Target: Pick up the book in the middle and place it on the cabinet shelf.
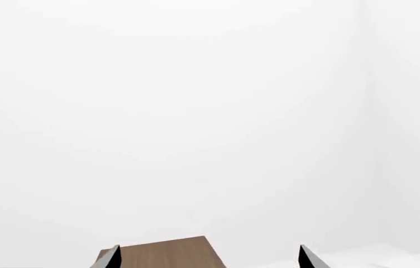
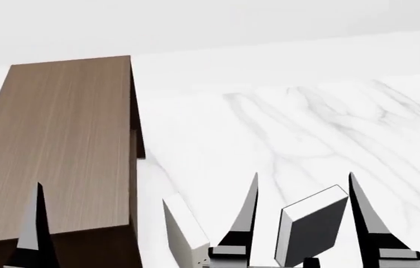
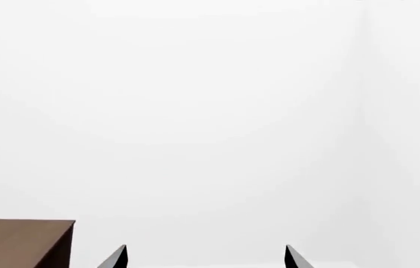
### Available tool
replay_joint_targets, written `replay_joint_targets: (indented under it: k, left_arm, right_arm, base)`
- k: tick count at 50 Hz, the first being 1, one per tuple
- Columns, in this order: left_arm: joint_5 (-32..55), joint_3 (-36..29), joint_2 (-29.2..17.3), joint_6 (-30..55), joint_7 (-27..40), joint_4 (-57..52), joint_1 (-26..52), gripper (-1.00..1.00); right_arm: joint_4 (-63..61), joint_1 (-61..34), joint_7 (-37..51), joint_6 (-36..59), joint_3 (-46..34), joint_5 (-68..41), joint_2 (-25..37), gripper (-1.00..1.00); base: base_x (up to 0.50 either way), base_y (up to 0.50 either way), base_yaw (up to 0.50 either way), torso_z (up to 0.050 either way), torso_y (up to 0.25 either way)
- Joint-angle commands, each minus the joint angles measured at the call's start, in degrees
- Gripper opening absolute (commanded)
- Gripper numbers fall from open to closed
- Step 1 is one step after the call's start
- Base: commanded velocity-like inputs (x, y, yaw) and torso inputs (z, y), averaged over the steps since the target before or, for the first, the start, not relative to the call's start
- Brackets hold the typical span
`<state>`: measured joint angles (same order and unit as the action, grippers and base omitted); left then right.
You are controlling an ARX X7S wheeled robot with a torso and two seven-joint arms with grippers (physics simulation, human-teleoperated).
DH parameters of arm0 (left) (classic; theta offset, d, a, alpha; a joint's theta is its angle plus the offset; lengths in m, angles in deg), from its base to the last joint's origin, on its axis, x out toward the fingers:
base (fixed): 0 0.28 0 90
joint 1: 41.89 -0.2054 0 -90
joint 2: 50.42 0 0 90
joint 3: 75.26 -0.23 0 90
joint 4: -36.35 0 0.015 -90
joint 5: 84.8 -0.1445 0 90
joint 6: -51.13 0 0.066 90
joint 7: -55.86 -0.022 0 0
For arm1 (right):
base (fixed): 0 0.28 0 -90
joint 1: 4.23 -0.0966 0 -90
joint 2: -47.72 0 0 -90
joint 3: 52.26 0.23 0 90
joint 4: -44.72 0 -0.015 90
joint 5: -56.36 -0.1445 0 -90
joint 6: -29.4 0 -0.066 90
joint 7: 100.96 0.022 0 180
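Observation:
The dark charcoal book (image 2: 313, 229) with white page edges stands tilted on the marble table (image 2: 307, 123). In the head view it sits between the two fingers of my right gripper (image 2: 305, 184), which is open wide. I cannot tell whether the fingers touch it. The book does not show in the right wrist view, where the gripper (image 3: 206, 255) is open and empty against the white wall. The brown wood-grain cabinet (image 2: 61, 151) stands at the left. My left gripper (image 1: 208, 258) is open over the cabinet top (image 1: 165, 254). Only one of its fingers (image 2: 37, 223) shows in the head view.
A pale off-white book (image 2: 184, 231) stands on the table between the cabinet and my right gripper. The cabinet's corner (image 3: 20, 243) shows beside the right gripper. A white wall lies behind the table.

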<state>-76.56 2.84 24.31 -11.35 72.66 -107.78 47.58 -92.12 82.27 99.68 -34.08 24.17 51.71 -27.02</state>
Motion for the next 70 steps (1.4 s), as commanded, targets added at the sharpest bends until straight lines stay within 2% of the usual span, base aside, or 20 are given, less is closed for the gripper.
replay_joint_targets:
  k: [1,12,39,48,59,60,65,70]
  left_arm:
    - [0.97,0.43,-0.53,0.03,0.5,-0.44,0.0,1.0]
    - [-1.16,-1.84,-1.61,1.57,1.11,-0.37,0.59,1.0]
    - [0.45,-1.54,-2.08,0.6,1.77,-0.37,0.62,1.0]
    - [3.0,0.76,-2.12,2.31,2.58,-2.42,0.79,1.0]
    - [3.44,0.82,-2.36,2.39,3.6,-1.24,0.66,1.0]
    - [3.23,1.21,-2.21,2.59,4.14,-0.42,0.45,1.0]
    - [4.2,2.01,-1.9,2.6,4.48,-0.11,0.25,1.0]
    - [4.61,2.45,-1.67,1.2,4.55,0.99,-0.17,1.0]
  right_arm:
    - [-0.36,-0.18,0.45,0.31,-0.61,-0.1,0.26,1.0]
    - [-0.03,-0.29,0.72,0.2,-0.69,-0.52,0.58,1.0]
    - [1.01,-0.3,1.46,-0.57,-1.13,-1.21,1.15,1.0]
    - [2.18,-1.07,2.49,-1.72,0.61,-2.38,0.33,1.0]
    - [5.1,-16.84,1.55,8.34,5.36,-10.26,-2.64,1.0]
    - [8.09,-22.12,2.08,11.34,5.46,-10.57,-3.55,1.0]
    - [14.71,-32.04,4.15,16.5,6.57,-11.25,-5.95,1.0]
    - [25.78,-43.43,10.23,21.11,7.17,-8.14,-9.05,1.0]
  base:
    - [0.0,0.0,0.0,0.05,0.0]
    - [0.0,0.0,0.0,0.05,-0.061]
    - [0.0,0.0,0.0,0.048,-0.146]
    - [0.0,0.0,0.0,0.0,0.0]
    - [0.0,0.0,0.0,0.0,0.0]
    - [0.0,0.0,0.0,0.0,0.0]
    - [0.0,0.0,0.0,0.0,0.0]
    - [0.0,0.0,0.0,0.0,0.0]
